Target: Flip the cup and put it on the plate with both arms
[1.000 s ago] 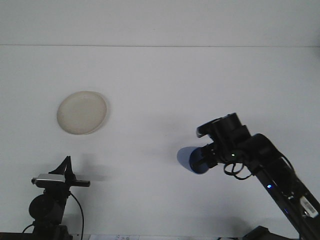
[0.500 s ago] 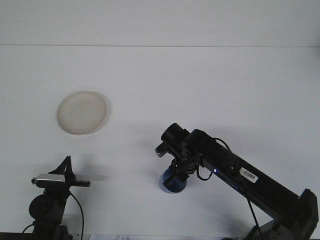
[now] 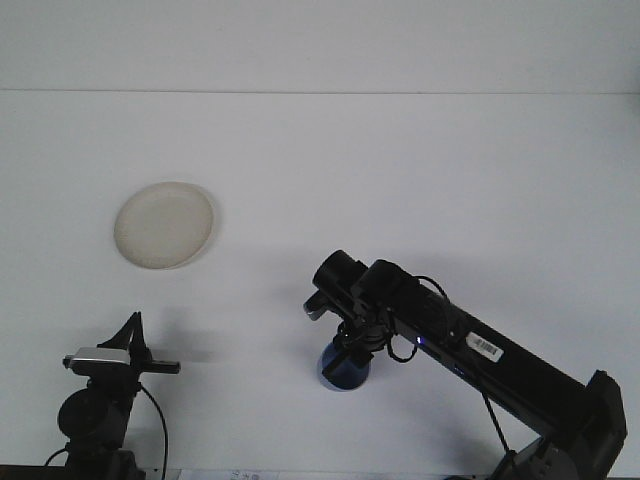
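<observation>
A blue cup [image 3: 341, 372] is at the table's front centre, seen mostly from above, with its lower part showing under my right gripper [image 3: 349, 348]. That gripper comes down on it from above and is shut on its rim. Whether the cup touches the table I cannot tell. The right arm [image 3: 470, 350] stretches in from the bottom right corner. A round cream plate [image 3: 164, 224] lies at the mid left, well apart from the cup. My left gripper [image 3: 131, 330] stands low at the front left, pointing roughly level, below the plate.
The white table [image 3: 400, 180] ends at a back edge along a pale wall. The left arm's base and cable [image 3: 95, 420] fill the bottom left corner.
My right gripper carried the blue cup from the right side leftward to the front centre, turning it from lying sideways to hanging below the fingers, and sank well down towards the table. The left arm has not moved.
</observation>
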Tool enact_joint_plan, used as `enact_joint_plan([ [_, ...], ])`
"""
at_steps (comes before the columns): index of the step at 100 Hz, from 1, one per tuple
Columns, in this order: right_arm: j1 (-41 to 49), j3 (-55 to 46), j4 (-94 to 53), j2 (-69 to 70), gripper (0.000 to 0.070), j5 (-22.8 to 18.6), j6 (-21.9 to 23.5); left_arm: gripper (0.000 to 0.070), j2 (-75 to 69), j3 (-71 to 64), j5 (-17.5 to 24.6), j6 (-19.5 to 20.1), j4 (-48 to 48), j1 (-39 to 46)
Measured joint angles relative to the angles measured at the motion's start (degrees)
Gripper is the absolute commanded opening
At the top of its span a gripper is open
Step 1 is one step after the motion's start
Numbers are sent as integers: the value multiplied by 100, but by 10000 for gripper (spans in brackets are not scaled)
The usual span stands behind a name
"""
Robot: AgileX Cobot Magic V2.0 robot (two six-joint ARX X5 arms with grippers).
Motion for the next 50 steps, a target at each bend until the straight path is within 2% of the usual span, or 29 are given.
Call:
enact_joint_plan([
  [6,0,13,2,24,66,-2,-4,13,0,0,2,0,0,0],
  [10,0,22,7,55,99,-2,-4,13,0,0,2,0,0,0],
  [22,0,26,9,173,381,-2,-7,13,0,0,0,0,0,0],
  [27,0,26,7,179,455,-2,-4,13,0,0,0,0,0,0],
  [50,-31,424,-260,170,464,0,-33,13,0,0,0,0,0,0],
])
